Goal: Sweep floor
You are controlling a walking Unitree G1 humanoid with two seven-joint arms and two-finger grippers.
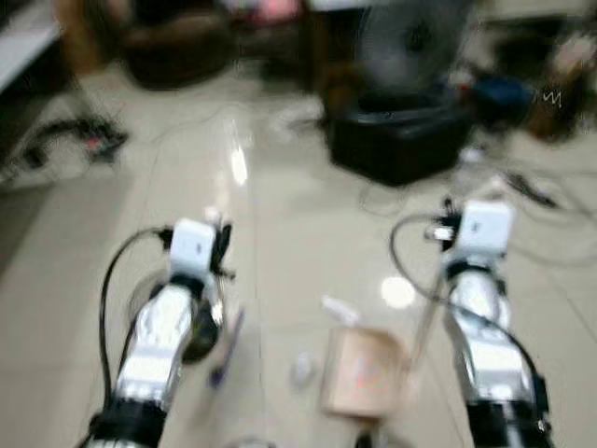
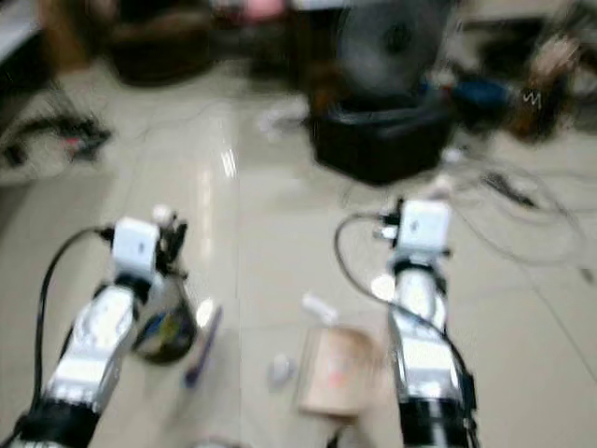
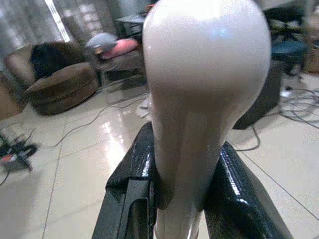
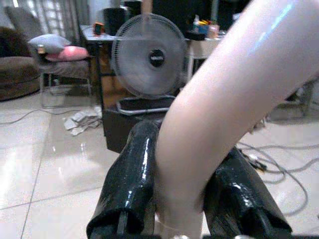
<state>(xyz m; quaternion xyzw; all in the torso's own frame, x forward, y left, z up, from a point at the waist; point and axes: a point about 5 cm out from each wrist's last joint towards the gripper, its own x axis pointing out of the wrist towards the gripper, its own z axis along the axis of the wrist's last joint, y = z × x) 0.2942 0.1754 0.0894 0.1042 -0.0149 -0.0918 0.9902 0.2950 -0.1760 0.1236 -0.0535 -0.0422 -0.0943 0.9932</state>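
Both eye views are blurred. My left gripper (image 1: pixel 220 245) is shut on a rounded white handle (image 3: pixel 204 94), which stands between its black fingers (image 3: pixel 133 172). My right gripper (image 1: pixel 446 227) is shut on another white handle (image 4: pixel 224 109), which leans off to one side. Litter lies on the pale tiled floor between my arms: a small white crumpled scrap (image 1: pixel 300 371) and a white bit (image 1: pixel 338 310). A dark round thing (image 1: pixel 200 338) sits under my left forearm. At the lower ends of the handles are a purple brush head on the left and a beige dustpan on the right.
A black box (image 1: pixel 399 142) with a standing fan (image 1: pixel 410 42) behind it is ahead on the right. Loose cables (image 1: pixel 536 201) trail over the floor at the right. More cables (image 1: pixel 84 138) lie at the far left, and a brown pouf (image 1: pixel 177 49) stands at the back.
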